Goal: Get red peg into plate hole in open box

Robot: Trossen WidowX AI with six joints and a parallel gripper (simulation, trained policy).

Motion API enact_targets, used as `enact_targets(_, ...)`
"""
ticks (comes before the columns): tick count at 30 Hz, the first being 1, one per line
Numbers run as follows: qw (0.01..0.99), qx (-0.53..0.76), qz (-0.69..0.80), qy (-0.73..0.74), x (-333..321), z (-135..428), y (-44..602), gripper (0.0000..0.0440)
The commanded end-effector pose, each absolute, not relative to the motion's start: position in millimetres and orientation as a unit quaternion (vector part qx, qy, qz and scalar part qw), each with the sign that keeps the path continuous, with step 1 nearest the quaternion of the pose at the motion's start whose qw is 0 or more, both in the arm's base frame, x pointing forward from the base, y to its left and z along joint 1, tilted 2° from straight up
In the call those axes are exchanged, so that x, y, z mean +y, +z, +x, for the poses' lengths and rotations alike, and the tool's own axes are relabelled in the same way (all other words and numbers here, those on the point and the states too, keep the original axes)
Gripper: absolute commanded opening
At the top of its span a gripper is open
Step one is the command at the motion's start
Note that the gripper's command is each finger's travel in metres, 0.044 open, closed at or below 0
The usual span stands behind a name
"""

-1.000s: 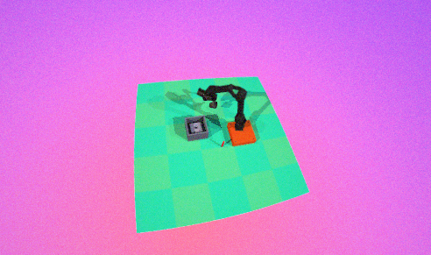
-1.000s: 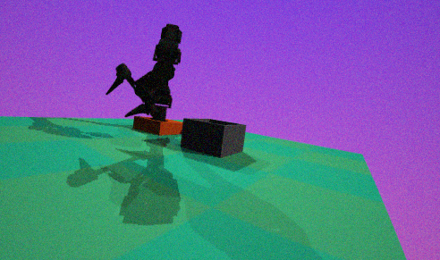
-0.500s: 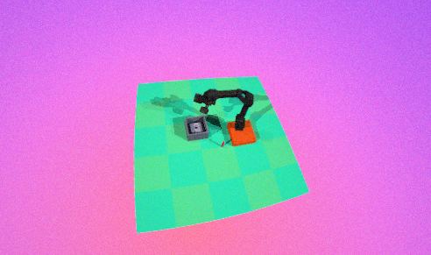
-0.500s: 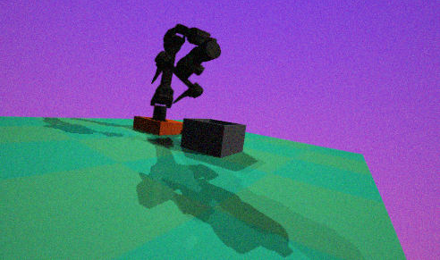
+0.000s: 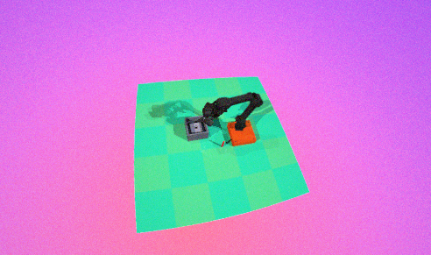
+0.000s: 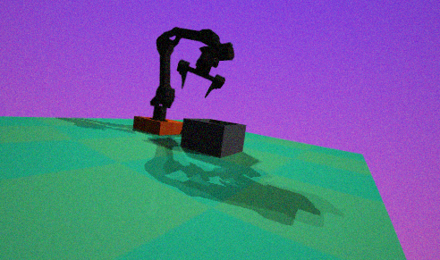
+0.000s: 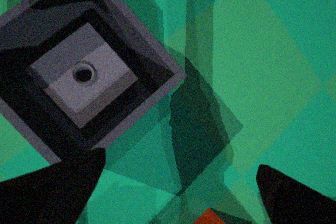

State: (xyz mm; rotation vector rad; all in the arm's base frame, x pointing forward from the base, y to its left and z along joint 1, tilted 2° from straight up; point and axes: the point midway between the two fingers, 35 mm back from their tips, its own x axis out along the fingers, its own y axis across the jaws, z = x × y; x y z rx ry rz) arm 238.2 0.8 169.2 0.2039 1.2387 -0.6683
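Observation:
The red peg (image 5: 222,144) lies on the checkered floor, small, just left of the orange base block's front in the top view. I cannot make it out in the exterior view or the wrist view. The grey open box (image 5: 197,138) (image 6: 203,138) (image 7: 140,108) stands left of the base block in the top view. Inside it, the pale plate (image 5: 193,127) (image 7: 110,75) shows its round hole (image 7: 83,74), with nothing in it. My gripper (image 6: 194,92) (image 7: 181,163) is wide open and empty, in the air above the level of the box rim, fingers pointing down and tilted.
The orange base block (image 5: 243,136) (image 6: 154,125) carries the black arm, which arches over from it towards the box. An orange corner (image 7: 209,218) shows at the bottom of the wrist view. Dark arm shadows cross the green checkered floor (image 5: 188,169) (image 6: 63,195).

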Motion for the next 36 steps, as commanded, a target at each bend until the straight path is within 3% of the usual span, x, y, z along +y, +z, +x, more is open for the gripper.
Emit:
enact_targets(1, 0.745, 0.576, 0.132, -0.308, 22, 218, 164, 0.0440)
enact_targets(17, 0.670, 0.606, 0.248, -0.351, 89, 155, 106, 0.0440)
enact_targets(36, 0.649, 0.608, 0.342, -0.303, 139, 147, 23, 0.0439)
